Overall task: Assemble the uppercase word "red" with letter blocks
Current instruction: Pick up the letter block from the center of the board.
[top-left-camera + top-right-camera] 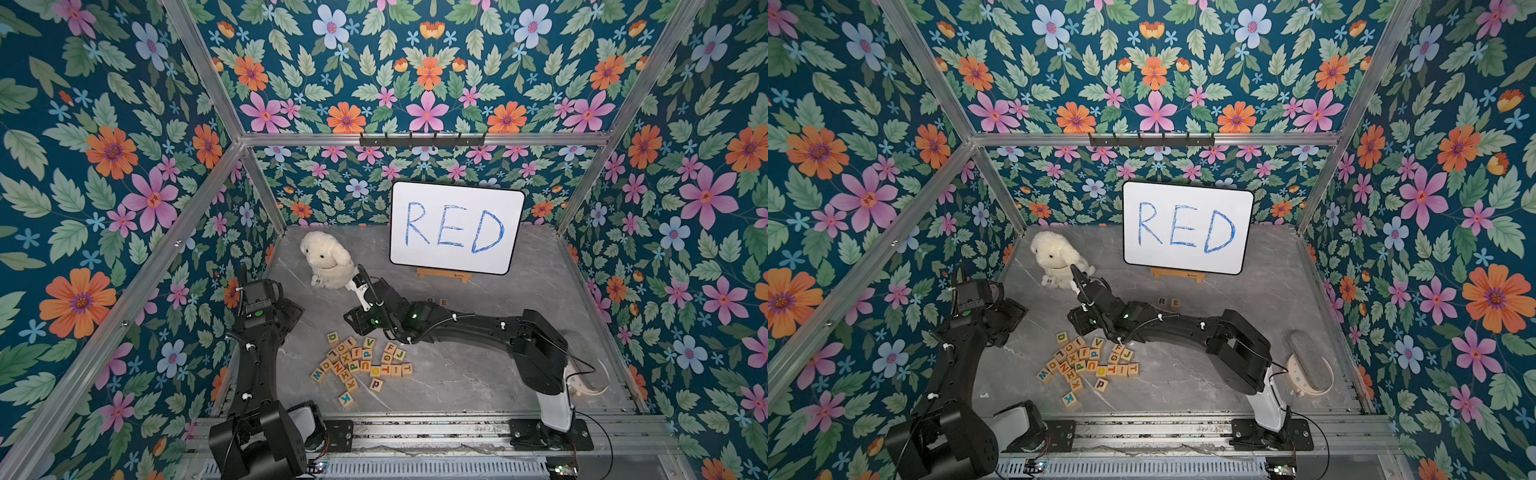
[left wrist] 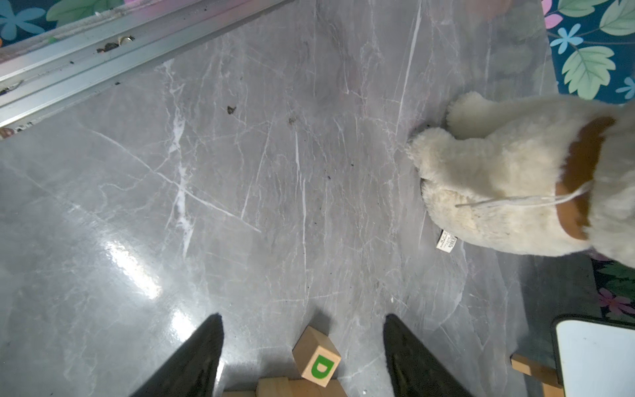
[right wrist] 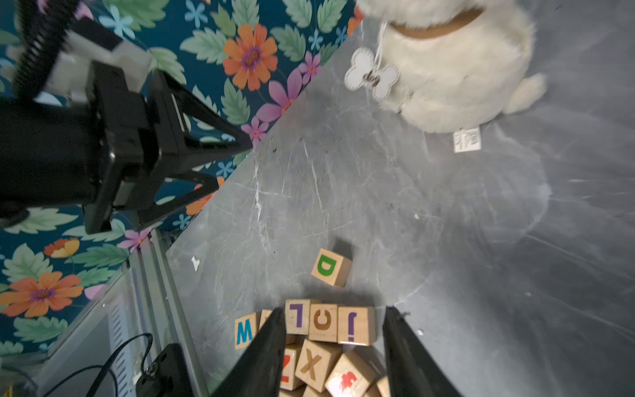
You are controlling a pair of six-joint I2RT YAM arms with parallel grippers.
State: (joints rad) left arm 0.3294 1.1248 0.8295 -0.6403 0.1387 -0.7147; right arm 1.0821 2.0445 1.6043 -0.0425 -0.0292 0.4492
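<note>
The letter blocks lie in a loose pile (image 1: pixel 357 361) at the table's front middle. A green D block (image 1: pixel 333 337) sits at the pile's back edge, also in the wrist views (image 2: pixel 318 357) (image 3: pixel 331 267). A purple R block (image 1: pixel 1162 302) and an orange E block (image 1: pixel 1175 303) stand side by side in front of the board. My left gripper (image 2: pixel 302 319) is open above the table, with the D block below and between its fingers, untouched. My right gripper (image 3: pixel 335 314) hovers open over the pile, above blocks L, C and j, holding nothing.
A white plush sheep (image 1: pixel 328 262) sits at the back left, close to my right wrist. A white board (image 1: pixel 455 227) with RED written in blue stands on a wooden easel at the back. A round pink dish with a grey pad (image 1: pixel 1310 368) lies at the right.
</note>
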